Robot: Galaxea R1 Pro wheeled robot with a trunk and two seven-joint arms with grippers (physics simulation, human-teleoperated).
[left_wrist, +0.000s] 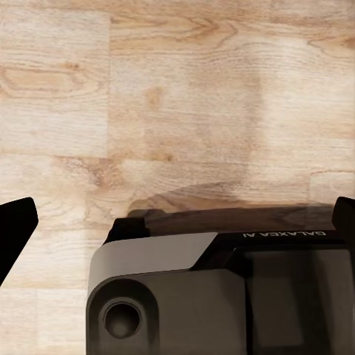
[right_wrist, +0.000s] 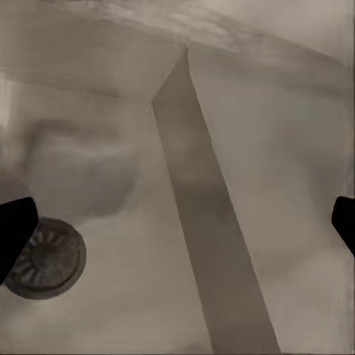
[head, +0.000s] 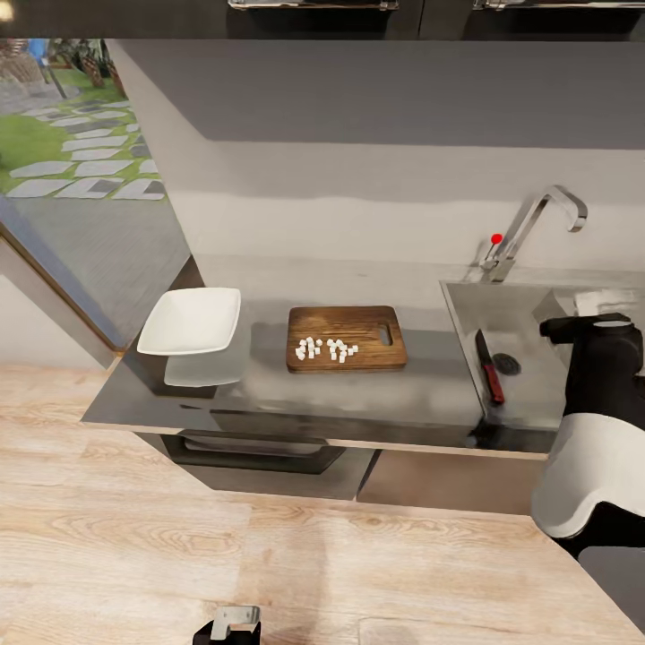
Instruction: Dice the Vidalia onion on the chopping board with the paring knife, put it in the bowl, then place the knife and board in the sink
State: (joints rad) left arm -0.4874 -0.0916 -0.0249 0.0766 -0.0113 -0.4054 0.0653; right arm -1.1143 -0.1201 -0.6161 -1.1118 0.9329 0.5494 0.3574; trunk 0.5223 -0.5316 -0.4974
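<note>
I see the red-handled paring knife (head: 489, 368) lying in the steel sink (head: 466, 309), whitish diced onion bits (head: 326, 349) unmoved on the brown wooden chopping board (head: 346, 338) (white square bowl (head: 190, 322) empty), both tools empty, fingers apart.

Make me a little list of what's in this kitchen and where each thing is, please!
bowl: white, empty, on the countertop, left of the board
chopping board: on the countertop, between bowl and sink
diced onion: small white bits in a loose cluster on the board
paring knife: red handle, lying in the sink beside the drain
tap: behind the sink, with a red knob
right gripper: open, empty, over the sink
left gripper: open, empty, over the wooden floor
</note>
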